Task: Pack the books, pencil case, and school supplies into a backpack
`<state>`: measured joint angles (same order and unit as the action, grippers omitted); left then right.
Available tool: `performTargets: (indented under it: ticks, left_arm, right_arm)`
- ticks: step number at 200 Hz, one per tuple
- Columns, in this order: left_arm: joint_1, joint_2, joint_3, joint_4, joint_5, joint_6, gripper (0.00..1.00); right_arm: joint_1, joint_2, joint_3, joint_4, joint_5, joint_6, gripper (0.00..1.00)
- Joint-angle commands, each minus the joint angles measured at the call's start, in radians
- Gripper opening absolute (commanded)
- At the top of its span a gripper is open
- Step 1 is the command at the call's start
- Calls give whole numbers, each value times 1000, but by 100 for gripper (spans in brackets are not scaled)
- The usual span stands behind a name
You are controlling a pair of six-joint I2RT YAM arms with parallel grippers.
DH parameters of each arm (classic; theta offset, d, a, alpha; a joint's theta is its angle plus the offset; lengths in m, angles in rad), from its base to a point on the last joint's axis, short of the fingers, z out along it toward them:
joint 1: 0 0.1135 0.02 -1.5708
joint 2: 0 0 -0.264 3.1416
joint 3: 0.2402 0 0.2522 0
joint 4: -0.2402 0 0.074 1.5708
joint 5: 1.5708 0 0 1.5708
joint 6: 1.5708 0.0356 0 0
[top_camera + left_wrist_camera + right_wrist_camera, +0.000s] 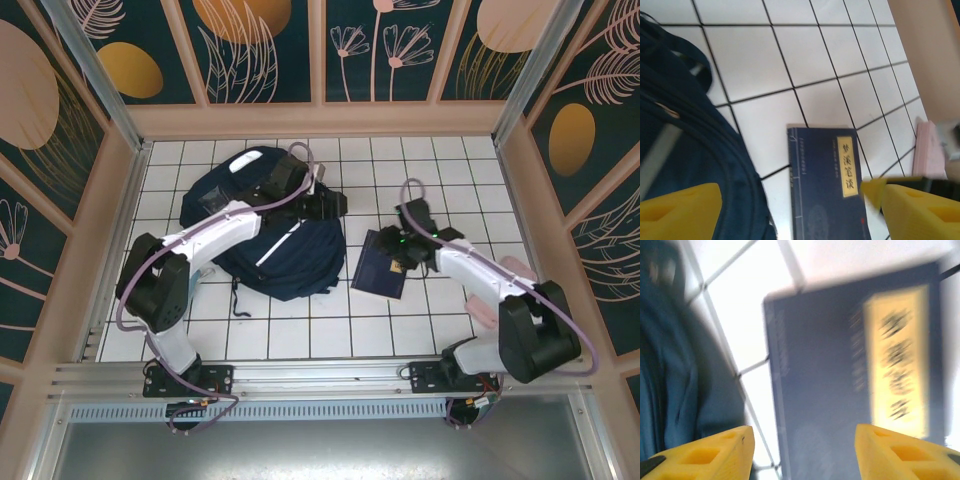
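Yellow-fingered right hand (804, 435) gapes, empty, above navy book (830, 365).

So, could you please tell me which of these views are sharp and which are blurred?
Top external: sharp and evenly lit, backpack and book both crisp. Left wrist: the yellow label is readable, but the right edge smears. Right wrist: heavy blur, label characters smudged, white tiles blown out.

A white-tiled bench (400, 330) sits between tan-framed, dark floral walls (260, 50); a metal rail (320, 372) runs along its near edge.
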<state>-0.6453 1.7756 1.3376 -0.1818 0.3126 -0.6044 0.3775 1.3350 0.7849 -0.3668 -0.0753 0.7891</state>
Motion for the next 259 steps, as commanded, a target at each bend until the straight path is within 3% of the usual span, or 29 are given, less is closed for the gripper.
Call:
performTargets:
  ticks: [1, 33, 81, 107, 168, 259]
  left_arm:
    - [-48, 46, 32, 16, 43, -28, 81]
    - [-109, 146, 84, -23, 49, -45, 75]
    - [-163, 271, 170, -86, 39, -26, 69]
    - [-180, 334, 228, -192, -45, 7, 68]
    - [-192, 417, 245, -232, -18, 15, 61]
    - [-204, 490, 262, -268, -51, 18, 63]
  right_arm:
    - [-87, -4, -60, -58, 33, 5, 56]
    - [-115, 55, -68, -31, -3, -39, 54]
    - [-116, 124, -70, -13, 3, -60, 40]
    - [-115, 140, -78, -5, 5, -66, 37]
    - [-115, 159, -90, 12, -7, -60, 35]
    - [-116, 169, -105, 38, -49, -54, 35]
